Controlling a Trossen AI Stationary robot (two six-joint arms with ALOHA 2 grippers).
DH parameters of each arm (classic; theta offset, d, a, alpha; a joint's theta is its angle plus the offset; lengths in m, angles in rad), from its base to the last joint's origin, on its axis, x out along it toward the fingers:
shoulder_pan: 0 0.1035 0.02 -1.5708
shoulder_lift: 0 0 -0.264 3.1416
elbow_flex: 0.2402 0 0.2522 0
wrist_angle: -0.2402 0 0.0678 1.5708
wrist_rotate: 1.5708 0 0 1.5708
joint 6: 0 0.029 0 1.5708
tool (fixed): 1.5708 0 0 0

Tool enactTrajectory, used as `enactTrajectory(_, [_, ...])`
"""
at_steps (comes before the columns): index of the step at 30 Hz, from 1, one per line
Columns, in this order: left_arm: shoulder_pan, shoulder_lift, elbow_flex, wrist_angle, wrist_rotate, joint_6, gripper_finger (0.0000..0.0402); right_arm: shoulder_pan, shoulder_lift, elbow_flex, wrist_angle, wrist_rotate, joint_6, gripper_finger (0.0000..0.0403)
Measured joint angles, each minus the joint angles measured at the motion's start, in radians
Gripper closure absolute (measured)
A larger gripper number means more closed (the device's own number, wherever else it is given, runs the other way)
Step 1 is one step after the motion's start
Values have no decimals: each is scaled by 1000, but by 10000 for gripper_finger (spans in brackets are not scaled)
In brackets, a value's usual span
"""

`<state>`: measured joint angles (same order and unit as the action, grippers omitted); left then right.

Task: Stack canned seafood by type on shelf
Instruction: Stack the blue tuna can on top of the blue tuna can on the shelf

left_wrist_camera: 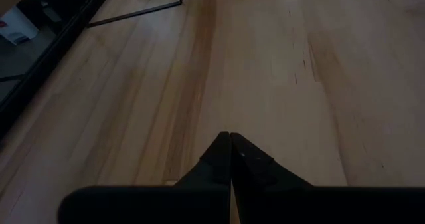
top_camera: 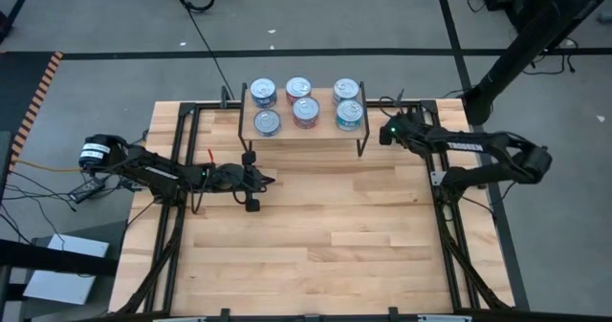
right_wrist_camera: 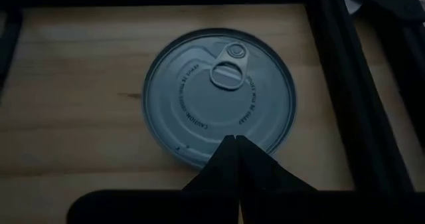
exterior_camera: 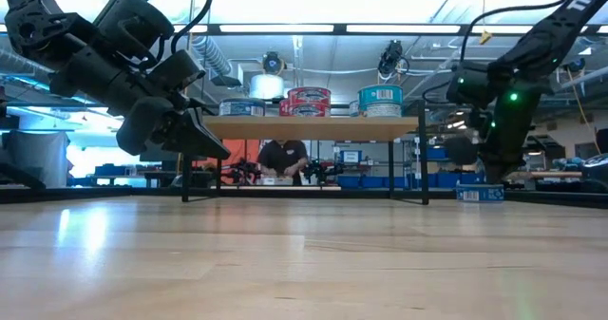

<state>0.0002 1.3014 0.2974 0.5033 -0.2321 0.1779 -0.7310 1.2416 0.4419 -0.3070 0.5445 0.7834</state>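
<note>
The shelf [top_camera: 316, 137] stands at the table's far middle on thin black legs. Several tins of canned seafood stand on it: blue ones [top_camera: 263, 94] at the left, red ones [top_camera: 299, 89] in the middle, teal ones [top_camera: 347, 92] at the right. One more tin [right_wrist_camera: 219, 94], silver top up with a pull tab, rests on the table beside the shelf's right end. My right gripper [right_wrist_camera: 236, 139] is shut and slants down over that tin's rim. My left gripper [left_wrist_camera: 230, 136], also shut, hangs over bare table left of the middle [top_camera: 268, 180]. My right gripper has its shut fingertips over the tin's rim [right_wrist_camera: 211, 159], slanting down from above. I cannot tell whether they touch it. The tin stands flat on the table.
Black frame rails [right_wrist_camera: 358, 117] run close past the tin on two sides, at the table's far right corner. The shelf's right legs [top_camera: 362, 140] stand just left of my right gripper [top_camera: 384, 131]. Bare wood [top_camera: 335, 236] fills the table's middle and near half. A person [exterior_camera: 283, 159] shows in the room behind.
</note>
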Motion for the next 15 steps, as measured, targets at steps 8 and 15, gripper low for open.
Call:
enactTrajectory(8, [0,0,0,0,0,-1,396,-8,15,3,-1,-29,-19,403])
enactTrajectory(15, [0,0,0,0,0,-6,396,-42,-67,5,-106,-196,-12,403])
